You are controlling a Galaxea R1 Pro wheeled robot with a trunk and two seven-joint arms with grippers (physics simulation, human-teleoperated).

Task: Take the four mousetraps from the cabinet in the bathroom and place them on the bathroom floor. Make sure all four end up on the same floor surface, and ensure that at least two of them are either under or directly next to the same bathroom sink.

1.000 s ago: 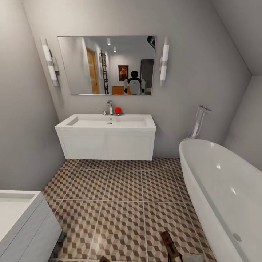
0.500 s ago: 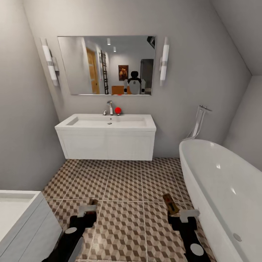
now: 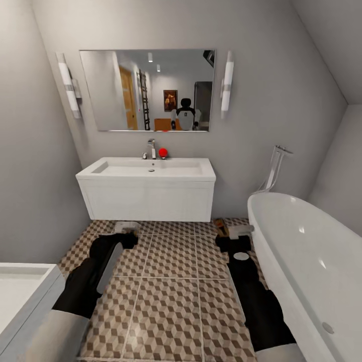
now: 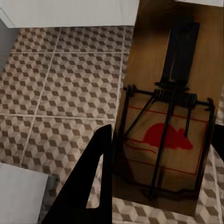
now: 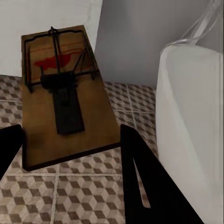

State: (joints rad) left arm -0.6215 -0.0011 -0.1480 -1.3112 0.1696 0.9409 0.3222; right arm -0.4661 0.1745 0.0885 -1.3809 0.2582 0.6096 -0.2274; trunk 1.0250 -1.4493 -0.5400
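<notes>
No words, brand names or numbers can be read anywhere in these pictures. The one printed sign is a red mouse silhouette — it stands on the wooden board of each mousetrap. In the left wrist view the mousetrap (image 4: 170, 121) shows the red mouse inside a thin red outline, under the dark wire frame and spring. In the right wrist view the other mousetrap (image 5: 65, 95) carries the same red shape, also framed by a faint red line — partly crossed by the metal bar. In the head view both boards are too small for any print to be made out.
</notes>
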